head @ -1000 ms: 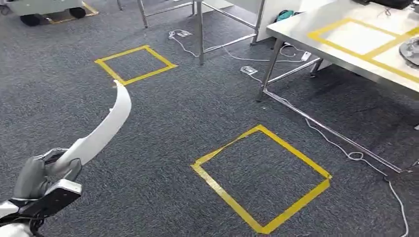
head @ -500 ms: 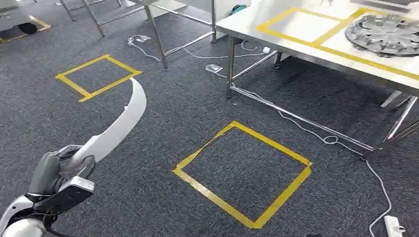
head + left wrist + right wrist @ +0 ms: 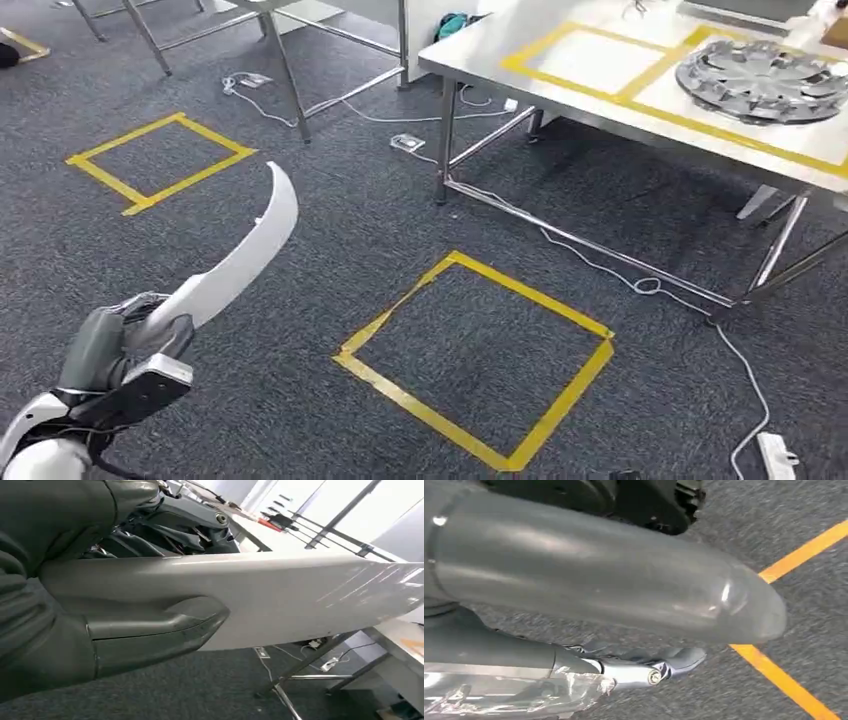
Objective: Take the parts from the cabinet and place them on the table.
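Note:
A long, curved white part [image 3: 238, 262] sticks up and forward from my left hand [image 3: 112, 348], which grips its lower end at the bottom left of the head view. In the left wrist view the thumb [image 3: 150, 635] presses across the white part [image 3: 290, 592], with the darker fingers behind it. The steel table [image 3: 480, 52] with yellow tape outlines stands at the upper right. A round grey wheel cover [image 3: 765, 78] lies on it. My right hand [image 3: 614, 595] hangs over the carpet with its fingers straight and nothing in them.
Dark carpet carries a yellow tape square [image 3: 400, 395] in front of me and a second tape square [image 3: 100, 175] at the far left. A white cable [image 3: 640, 285] and a power strip [image 3: 775, 455] lie by the table's legs. Another steel frame [image 3: 285, 75] stands behind.
The whole picture has shifted: the camera has turned toward the table, which now shows more of its top and the wheel cover. The white part stays in my left hand.

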